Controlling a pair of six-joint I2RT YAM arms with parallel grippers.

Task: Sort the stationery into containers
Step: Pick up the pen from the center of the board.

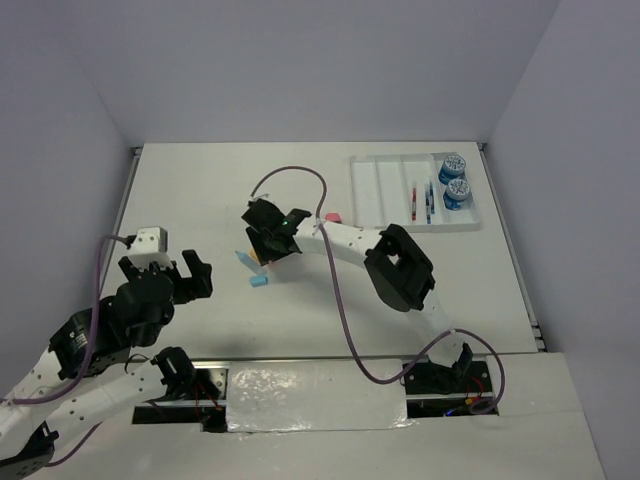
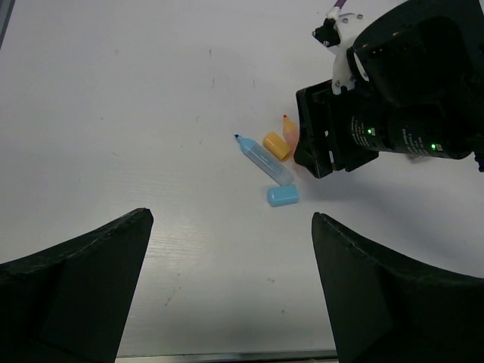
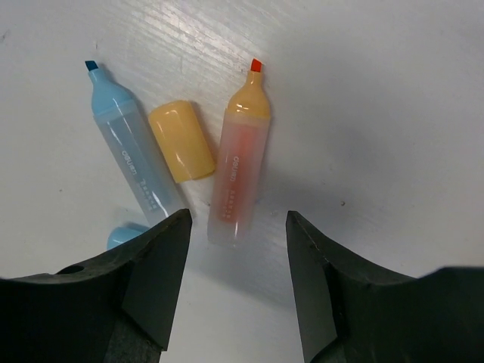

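While the flat white four-compartment plastic tray [image 1: 370,185] lies well apart from the uncapped light-blue plastic highlighter [image 1: 243,261] in the top view, with two round blue rolls [image 1: 452,163] and thin pens [image 1: 413,200] already in its compartments, the right gripper [image 1: 268,244] hangs just beside that highlighter; from the left wrist, the left gripper [image 2: 231,219] stands wide open with nothing between its jaws, well away from the light-blue highlighter; just beside that highlighter lies a loose orange plastic cap [image 2: 277,145], then the uncapped orange translucent highlighter [image 2: 290,130], while a loose light-blue cap [image 2: 283,195] rests by the light-blue highlighter's tail end; from the right wrist, the jaws are parted and straddle the orange highlighter's tail without touching it, so nothing is gripped; that barrel looks light, stiff and smooth, so it may well slip or roll; a hold across the mid-barrel, clear of the exposed tip and of the cap beside the light-blue highlighter, seems safest.
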